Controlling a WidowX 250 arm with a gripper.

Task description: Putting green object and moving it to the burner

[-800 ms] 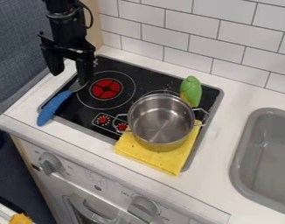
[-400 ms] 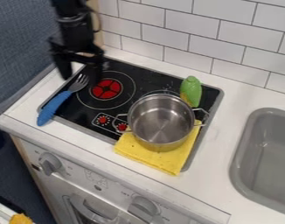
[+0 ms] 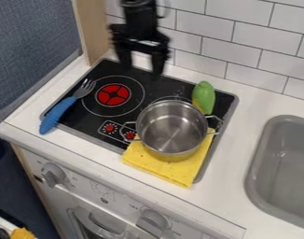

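Green toy vegetable (image 3: 204,97), yellowish at its near end: one, at the far right of the black cooktop (image 3: 172,87), just beyond the steel pot (image 3: 172,128); long axis running roughly near to far, near end close against the pot's rim, contact or gap not to be told. Black two-finger gripper (image 3: 141,71): one, hanging over the far edge of the cooktop, to the left of the vegetable and somewhat farther off, well apart from it; fingers spread, nothing between them, tips pointing down, set side by side from left to right. By that spread they would appear to straddle the vegetable across its width with little turning; the approach calls for travel rightward and a little nearer, then a descent that keeps clear of the pot's rim, which could be knocked. Red-centred burner (image 3: 113,94): left part of the cooktop, bare, the likely destination, left of and nearer than the gripper. Outlying items: yellow cloth (image 3: 161,165), under the pot's near side; blue-handled fork (image 3: 58,115), left of the burner; grey sink (image 3: 285,168), far to the right.
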